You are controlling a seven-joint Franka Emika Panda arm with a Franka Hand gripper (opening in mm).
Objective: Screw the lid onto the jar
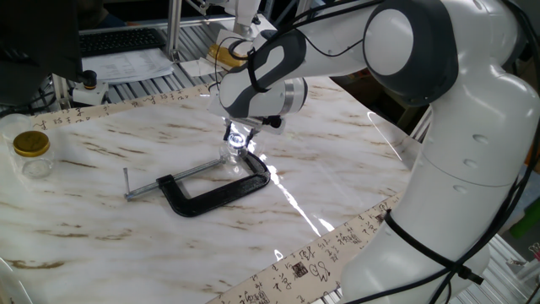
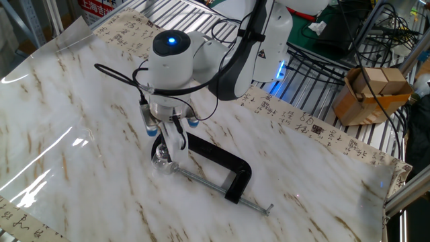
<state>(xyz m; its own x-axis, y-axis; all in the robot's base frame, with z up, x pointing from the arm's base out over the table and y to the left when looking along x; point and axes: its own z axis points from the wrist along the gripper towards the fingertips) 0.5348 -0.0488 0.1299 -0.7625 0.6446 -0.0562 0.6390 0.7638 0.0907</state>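
The tiny clear glass jar (image 1: 229, 154) stands upright on the marble table, touching the inner side of the black C-clamp (image 1: 211, 187). It also shows in the other fixed view (image 2: 160, 156). My gripper (image 1: 237, 140) points straight down on top of the jar, its fingers closed around the small shiny silvery lid (image 1: 239, 138), which glints blue. In the other fixed view the gripper (image 2: 166, 142) sits right above the jar, and the lid shows between the fingers (image 2: 176, 138).
The C-clamp (image 2: 218, 165) lies flat with the handle end of its screw rod pointing away from the jar. A larger clear jar with a gold lid (image 1: 32, 152) stands at the far left edge. A cardboard box (image 2: 373, 91) sits off the table on the metal frame.
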